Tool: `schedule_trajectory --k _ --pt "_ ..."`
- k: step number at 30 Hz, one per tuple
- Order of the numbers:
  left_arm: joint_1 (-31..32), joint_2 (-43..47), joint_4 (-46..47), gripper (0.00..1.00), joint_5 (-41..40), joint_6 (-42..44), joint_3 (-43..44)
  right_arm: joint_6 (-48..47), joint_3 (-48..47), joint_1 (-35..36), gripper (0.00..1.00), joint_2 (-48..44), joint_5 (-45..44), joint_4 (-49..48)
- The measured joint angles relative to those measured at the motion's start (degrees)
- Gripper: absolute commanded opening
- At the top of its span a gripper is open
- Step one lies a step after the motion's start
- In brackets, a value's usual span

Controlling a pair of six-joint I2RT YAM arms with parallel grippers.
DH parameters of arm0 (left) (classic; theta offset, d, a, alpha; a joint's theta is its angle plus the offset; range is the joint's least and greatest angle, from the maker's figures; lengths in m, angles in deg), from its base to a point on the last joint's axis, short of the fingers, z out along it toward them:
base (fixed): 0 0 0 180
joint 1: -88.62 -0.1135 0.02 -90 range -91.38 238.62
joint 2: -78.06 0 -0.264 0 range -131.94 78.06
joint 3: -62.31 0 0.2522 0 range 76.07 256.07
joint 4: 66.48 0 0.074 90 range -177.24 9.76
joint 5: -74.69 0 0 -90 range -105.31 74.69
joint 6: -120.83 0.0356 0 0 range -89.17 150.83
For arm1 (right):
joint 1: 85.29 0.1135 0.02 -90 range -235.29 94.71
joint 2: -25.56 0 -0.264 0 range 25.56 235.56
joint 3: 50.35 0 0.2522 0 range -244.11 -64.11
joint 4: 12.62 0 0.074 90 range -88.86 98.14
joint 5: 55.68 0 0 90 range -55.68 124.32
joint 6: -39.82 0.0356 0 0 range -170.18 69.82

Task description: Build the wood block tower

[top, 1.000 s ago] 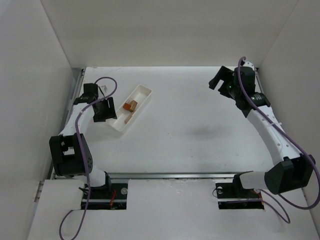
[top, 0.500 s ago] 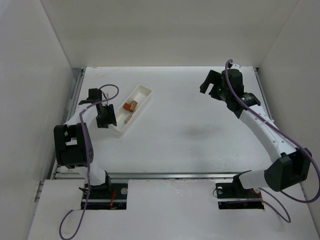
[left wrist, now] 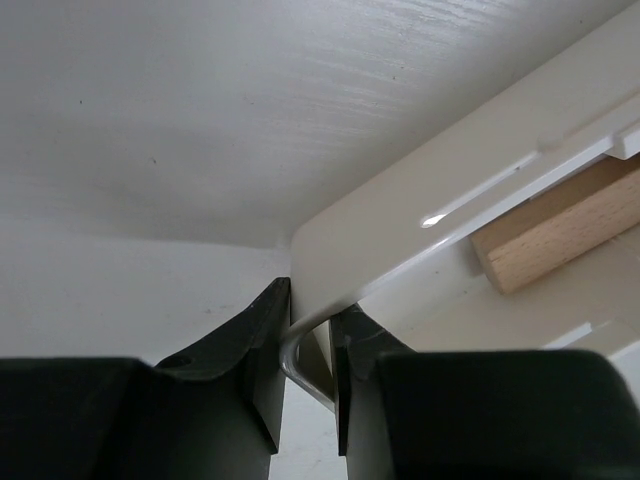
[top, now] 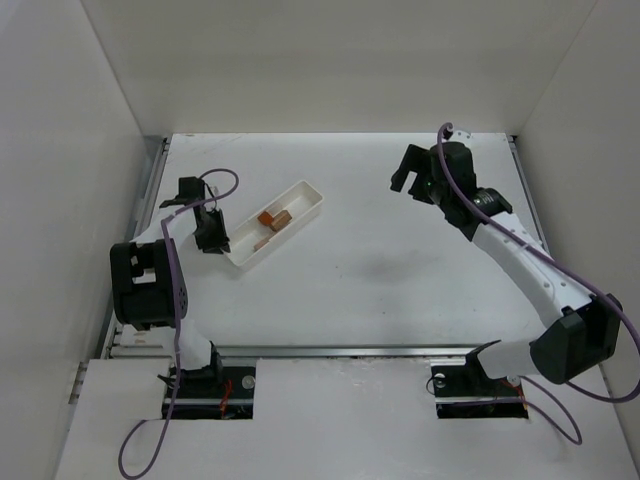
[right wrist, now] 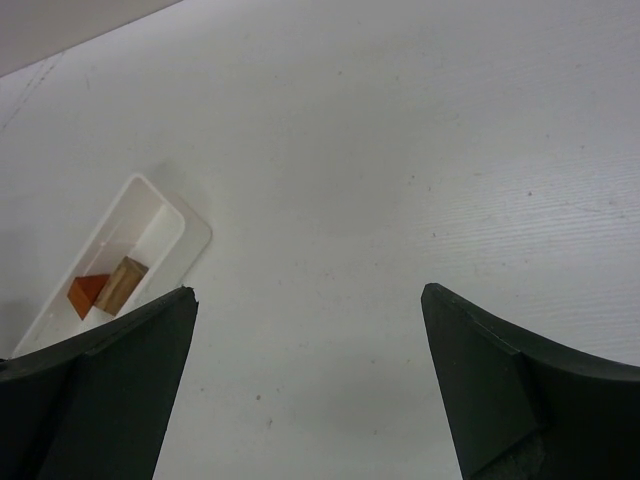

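The left gripper (left wrist: 310,335) has its dark jaws drawn nearly together on the thin rim at a rounded corner of the long white rectangular plastic tray (left wrist: 400,215); it grips the tray, not a block. Just beyond its fingertips and to their right, inside the tray, lies the end of a pale tan wooden bar (left wrist: 560,225), flat on the tray floor beside the wall. Farther along the tray from that gripper, the overhead view shows a small reddish-brown roof-shaped wooden piece (top: 265,217) and a short tan wooden block (top: 283,218) lying side by side, seemingly touching. The right gripper (right wrist: 308,300) is spread wide with nothing between its fingers but the bare white table (right wrist: 400,120); the tray lies ahead of it and to its left, well apart. No tower stands yet: every piece seen is loose in the tray. These pieces look light, hard and stiff with smooth faces, so a pinch should not mark them, but they will probably slide or tip at a nudge. The bars are best taken across their narrow width, on two flat parallel faces near the middle. The roof piece is best taken by its flat triangular ends, since pressure on the slopes could squirt it out. The tray walls leave little finger room.
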Motion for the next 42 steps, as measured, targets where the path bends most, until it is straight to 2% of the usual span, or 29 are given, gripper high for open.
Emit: schedule_trajectory --k 7,14,18,27,34,42 --pt "0.28 0.81 1.18 0.00 -3.39 0.94 1.14 0.00 0.00 2.01 1.00 0.00 -0.85 0.39" --pt "4.22 12.72 12.61 0.00 -20.41 9.88 1.05 0.00 -0.04 4.11 1.00 0.24 -1.05 0.44" --pt "7.45 16.83 19.80 0.00 -27.52 16.31 1.05 0.00 -0.04 5.55 1.00 0.52 -1.18 0.44" --pt "15.82 17.16 36.28 0.00 -38.10 32.79 -3.30 0.00 -0.04 7.50 1.00 0.94 -2.36 0.42" --pt "21.49 19.43 49.11 0.00 -40.98 47.87 -7.58 0.04 0.07 8.50 1.00 0.94 -2.40 0.39" --pt "23.28 19.39 63.98 0.00 -42.21 69.61 -9.68 0.68 1.75 9.14 1.00 0.85 -2.49 0.31"
